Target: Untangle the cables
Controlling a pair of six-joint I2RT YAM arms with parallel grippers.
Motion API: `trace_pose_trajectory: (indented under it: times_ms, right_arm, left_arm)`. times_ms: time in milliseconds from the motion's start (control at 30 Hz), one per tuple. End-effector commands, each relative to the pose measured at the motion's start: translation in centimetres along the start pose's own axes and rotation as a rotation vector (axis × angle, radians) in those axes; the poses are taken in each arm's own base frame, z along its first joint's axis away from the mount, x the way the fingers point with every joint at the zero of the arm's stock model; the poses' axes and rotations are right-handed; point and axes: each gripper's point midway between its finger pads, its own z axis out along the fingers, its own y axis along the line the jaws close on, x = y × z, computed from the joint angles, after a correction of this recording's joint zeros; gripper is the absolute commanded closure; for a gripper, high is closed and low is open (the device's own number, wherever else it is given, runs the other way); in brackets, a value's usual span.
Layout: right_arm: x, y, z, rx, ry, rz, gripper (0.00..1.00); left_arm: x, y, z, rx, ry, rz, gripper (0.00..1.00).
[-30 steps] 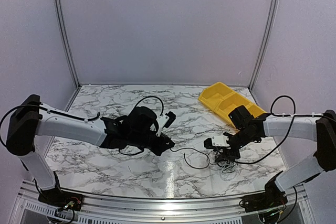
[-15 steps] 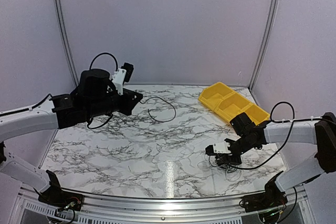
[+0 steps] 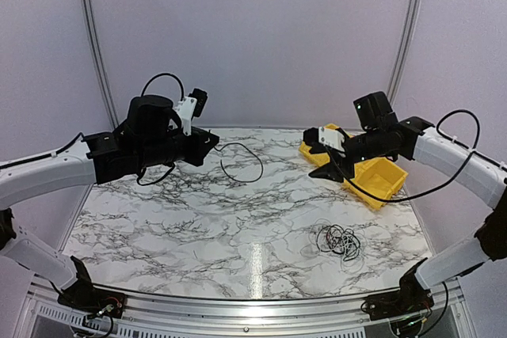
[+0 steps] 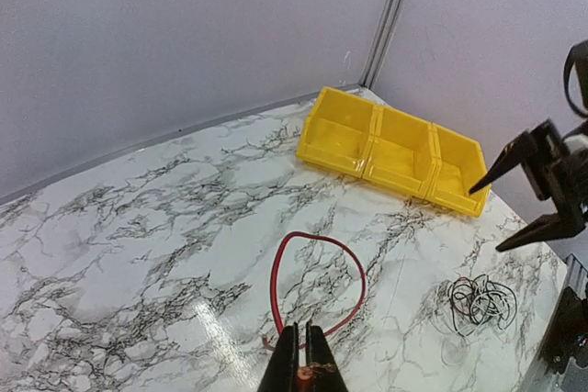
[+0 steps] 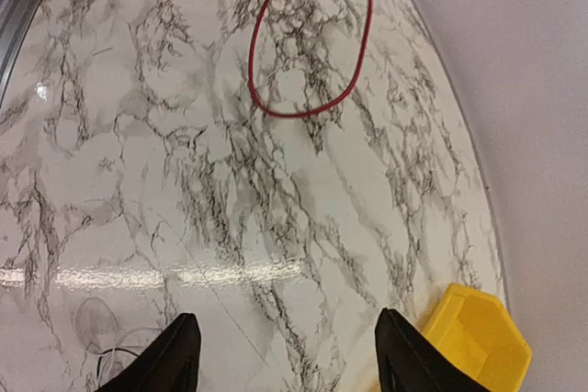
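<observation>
My left gripper (image 3: pixel 214 142) is raised at the back left. In the left wrist view it (image 4: pixel 306 355) is shut on one end of a thin red cable (image 4: pixel 364 274), which hangs in a loop below it. That cable looks dark in the top view (image 3: pixel 262 168) and also shows in the right wrist view (image 5: pixel 251 61). The other cables lie in a small tangle (image 3: pixel 339 240) on the marble at the front right, also seen in the left wrist view (image 4: pixel 480 303). My right gripper (image 3: pixel 318 154) is open and empty, held high beside the bin, its jaws (image 5: pixel 289 360) wide apart.
A yellow three-compartment bin (image 3: pixel 372 176) stands at the back right, also in the left wrist view (image 4: pixel 395 149) and at the edge of the right wrist view (image 5: pixel 473 337). Walls close the marble table (image 3: pixel 158 219) at the back and sides.
My left gripper pulled one cable out of the tangle and carried it up to the back left. My right gripper left the tangle and rose toward the bin.
</observation>
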Motion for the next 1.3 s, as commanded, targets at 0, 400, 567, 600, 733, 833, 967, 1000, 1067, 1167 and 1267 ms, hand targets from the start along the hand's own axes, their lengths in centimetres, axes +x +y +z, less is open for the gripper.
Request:
trace_pose_trajectory:
  times_ms: [0, 400, 567, 600, 733, 833, 967, 1000, 1067, 1167, 1267]
  right_arm:
    - [-4.8, -1.5, -0.9, -0.042, -0.121, 0.083, 0.33]
    - [-10.0, -1.9, 3.1, -0.059, -0.151, -0.046, 0.37]
    - [-9.7, -1.5, 5.1, -0.052, -0.112, -0.078, 0.41]
    - [-9.5, -1.5, 5.3, -0.054, -0.109, -0.074, 0.43]
    - [-9.2, -1.4, 5.4, -0.046, -0.107, -0.067, 0.58]
    - [-9.1, -1.3, 5.4, -0.042, -0.107, -0.064, 0.77]
    - [-8.8, -1.5, 5.5, -0.022, -0.098, -0.053, 0.82]
    - [-8.7, -1.8, 5.6, -0.009, -0.096, -0.049, 0.81]
    - [-8.5, -2.2, 5.7, 0.015, -0.091, -0.039, 0.75]
    - [-8.5, -2.6, 5.9, 0.037, -0.088, -0.041, 0.76]
    - [-8.4, -3.0, 6.0, 0.060, -0.085, -0.048, 0.95]
  left_arm:
    - [0.8, -1.6, 1.1, 0.084, 0.027, -0.041, 1.00]
    - [0.0, -8.6, 3.9, 0.436, 0.069, -0.073, 1.00]
    - [-0.3, -9.7, 4.8, 0.485, 0.087, -0.054, 1.00]
    - [-0.3, -9.7, 5.0, 0.485, 0.094, -0.049, 1.00]
    - [-0.5, -9.8, 5.6, 0.486, 0.097, -0.044, 1.00]
    - [-0.5, -9.8, 5.9, 0.489, 0.101, -0.050, 1.00]
    - [-0.6, -10.0, 6.2, 0.496, 0.102, -0.064, 1.00]
    - [-0.7, -10.0, 6.2, 0.499, 0.102, -0.069, 1.00]
    - [-0.7, -10.1, 6.2, 0.512, 0.104, -0.080, 1.00]
    - [-0.6, -10.1, 6.3, 0.516, 0.108, -0.096, 1.00]
    - [-0.5, -10.0, 6.3, 0.514, 0.109, -0.100, 1.00]
